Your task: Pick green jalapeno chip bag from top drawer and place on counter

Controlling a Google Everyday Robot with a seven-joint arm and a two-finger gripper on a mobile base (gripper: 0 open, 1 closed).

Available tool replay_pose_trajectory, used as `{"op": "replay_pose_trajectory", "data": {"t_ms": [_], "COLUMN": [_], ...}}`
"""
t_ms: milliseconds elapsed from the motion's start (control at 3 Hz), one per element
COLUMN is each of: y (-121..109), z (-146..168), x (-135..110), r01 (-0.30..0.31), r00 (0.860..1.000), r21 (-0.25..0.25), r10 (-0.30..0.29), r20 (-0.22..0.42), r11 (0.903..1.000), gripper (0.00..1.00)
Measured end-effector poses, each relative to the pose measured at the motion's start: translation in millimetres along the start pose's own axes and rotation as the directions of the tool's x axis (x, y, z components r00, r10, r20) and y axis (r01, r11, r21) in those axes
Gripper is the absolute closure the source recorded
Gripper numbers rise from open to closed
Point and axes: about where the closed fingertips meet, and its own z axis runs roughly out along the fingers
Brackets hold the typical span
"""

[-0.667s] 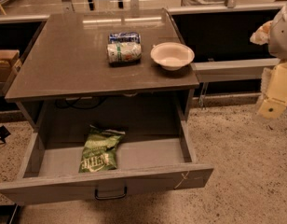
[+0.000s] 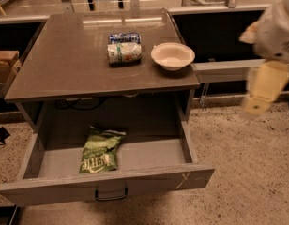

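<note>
The green jalapeno chip bag [image 2: 100, 151] lies flat in the left part of the open top drawer [image 2: 149, 179], lettering toward the front. The drawer is pulled fully out, its dark handle at the front centre. The counter [image 2: 74, 62] above it is a glossy grey-brown top. My gripper [image 2: 262, 90] hangs at the far right, well away from the drawer and above the floor, pale and blurred.
On the counter are a white-and-green can on its side with a blue-and-white can behind it [image 2: 124, 48] and a white bowl [image 2: 172, 56]. A cardboard box [image 2: 3, 64] is at the left. Dark shelving runs behind. Speckled floor lies to the right of the drawer.
The gripper and arm at the right edge have shifted slightly left and down. The chip bag and drawer have not moved.
</note>
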Motion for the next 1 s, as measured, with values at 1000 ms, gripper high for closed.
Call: {"op": "replay_pose_trajectory", "data": {"t_ms": [1000], "y": [1.6], "z": [163.4], "x": [-101.1], "r01": [0.32], "r00": [0.922], "r21": [-0.131], "r10": [-0.341], "r20": [-0.184], "r11": [0.9382], "gripper": [0.0]}}
